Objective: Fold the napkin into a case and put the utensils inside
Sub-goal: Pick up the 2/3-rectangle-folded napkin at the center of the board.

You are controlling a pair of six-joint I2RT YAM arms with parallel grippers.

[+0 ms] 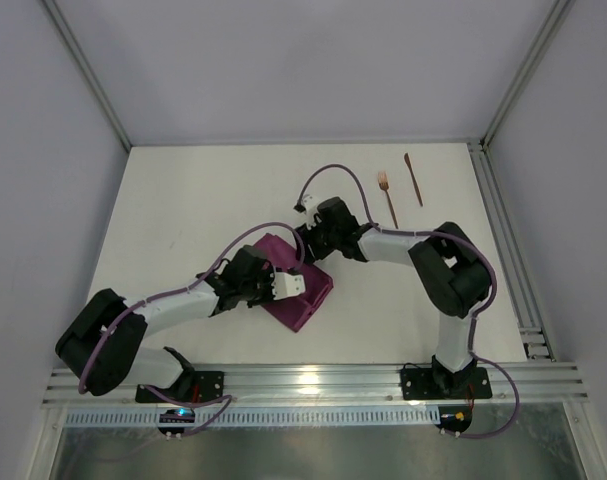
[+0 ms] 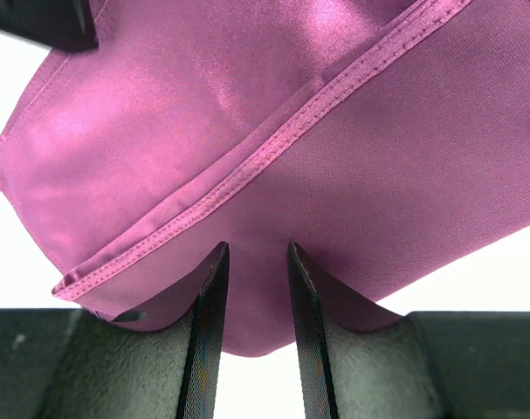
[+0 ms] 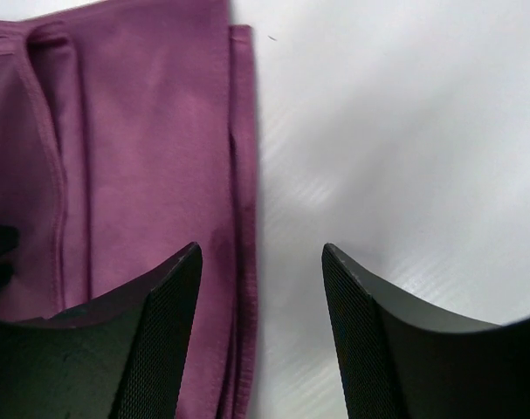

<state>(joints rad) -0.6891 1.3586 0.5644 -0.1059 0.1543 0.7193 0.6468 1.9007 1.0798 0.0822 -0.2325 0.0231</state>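
1. Left gripper point(image 2: 254, 249): jaws narrowed, over the napkin point(image 2: 378, 175) mid-table point(image 1: 183, 200).
2. Right gripper point(image 3: 260, 249): jaws wide, empty, straddling its edge.
3. Folding in hand; next, probably crease the pouch flat.
4. Fork point(image 1: 387, 197) and knife point(image 1: 413, 180) lie beyond, untouched.

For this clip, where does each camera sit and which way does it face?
Top external: above and behind the arms, looking down on table, napkin, fork, knife; both arms show.
Left wrist: on the left hand, facing napkin folds; its two fingers show.
Right wrist: on the right hand, facing napkin edge and bare table; its spread fingers show.
Shared: all three see the napkin.
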